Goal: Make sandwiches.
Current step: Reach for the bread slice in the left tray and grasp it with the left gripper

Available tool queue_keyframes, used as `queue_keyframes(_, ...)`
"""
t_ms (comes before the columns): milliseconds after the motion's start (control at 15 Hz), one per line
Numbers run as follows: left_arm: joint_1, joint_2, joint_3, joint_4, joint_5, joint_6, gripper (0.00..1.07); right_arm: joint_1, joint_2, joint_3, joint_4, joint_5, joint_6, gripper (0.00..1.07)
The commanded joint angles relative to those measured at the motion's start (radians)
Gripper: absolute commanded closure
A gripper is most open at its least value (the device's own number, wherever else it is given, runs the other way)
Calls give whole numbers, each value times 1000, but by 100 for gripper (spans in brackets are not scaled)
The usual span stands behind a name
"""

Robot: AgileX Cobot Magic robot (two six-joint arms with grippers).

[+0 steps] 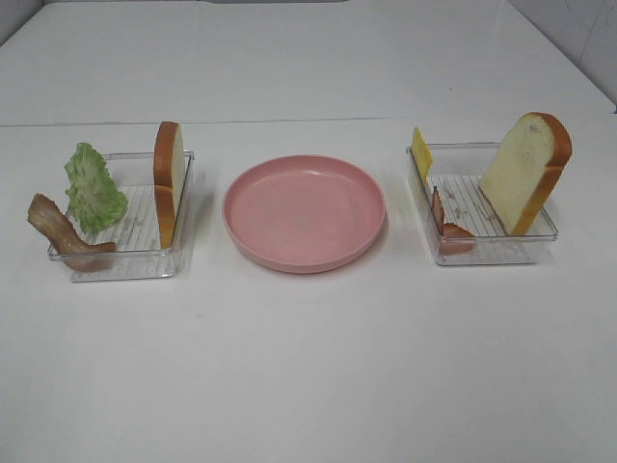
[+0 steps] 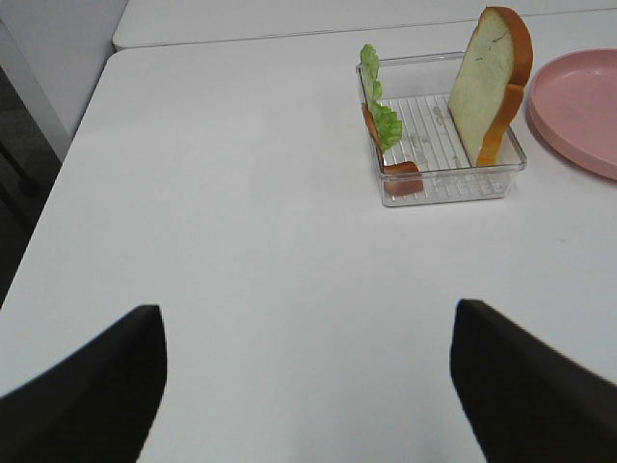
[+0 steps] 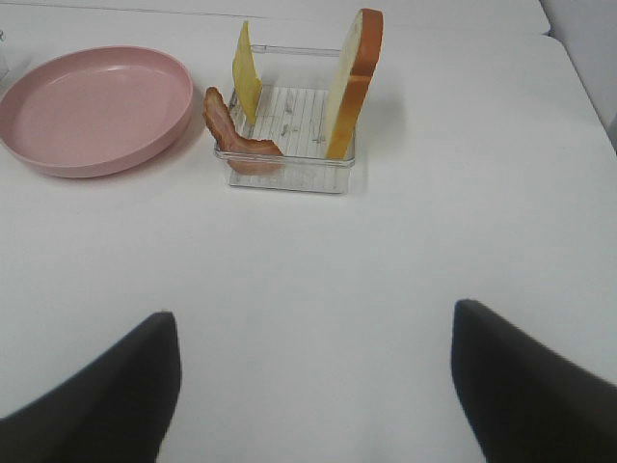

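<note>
Up high, the whole spread at once: the pink plate (image 1: 305, 212) sits bare in the middle of the white table (image 1: 308, 376), with a clear tray on either side and no arm in that shot.

In the left tray (image 1: 116, 268), the left bread slice (image 1: 170, 183) stands on edge against the plate-side wall. The lettuce leaf (image 1: 94, 188) stands upright at the outer side, and the left bacon strip (image 1: 63, 234) drapes over the outer wall just in front of it.

In the right tray (image 1: 487, 253), the right bread slice (image 1: 525, 172) leans tilted at the outer side. The cheese square (image 1: 421, 152) stands upright at the back corner nearest the plate, and the right bacon strip (image 1: 445, 224) is propped on that same wall nearer the front. Nothing is stacked yet, so every sandwich part is in its tray.

Now the wrist cameras give what the high one misses. The left gripper (image 2: 308, 386) hangs over bare table, well short of the left tray, its dark fingers (image 2: 87, 395) spread wide with nothing between them. That view also catches the table's edge and only a sliver of plate.

The right gripper (image 3: 308, 386) is the same story: fingers (image 3: 530, 386) splayed apart, empty, well back from the right tray. Here the right bread slice shows edge-on, and the plate is nearly whole
</note>
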State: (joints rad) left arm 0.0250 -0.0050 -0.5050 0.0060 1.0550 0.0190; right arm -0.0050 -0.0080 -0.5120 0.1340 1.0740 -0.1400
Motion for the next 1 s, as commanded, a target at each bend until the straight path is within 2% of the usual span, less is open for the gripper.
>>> queue_keyframes(67,2,-23,6,-6,-9,1,29,-6,-12,4,3,-12,1,33)
queue_keyframes(1000,2,-23,6,-6,-9,1,29,-6,-12,4,3,-12,1,33)
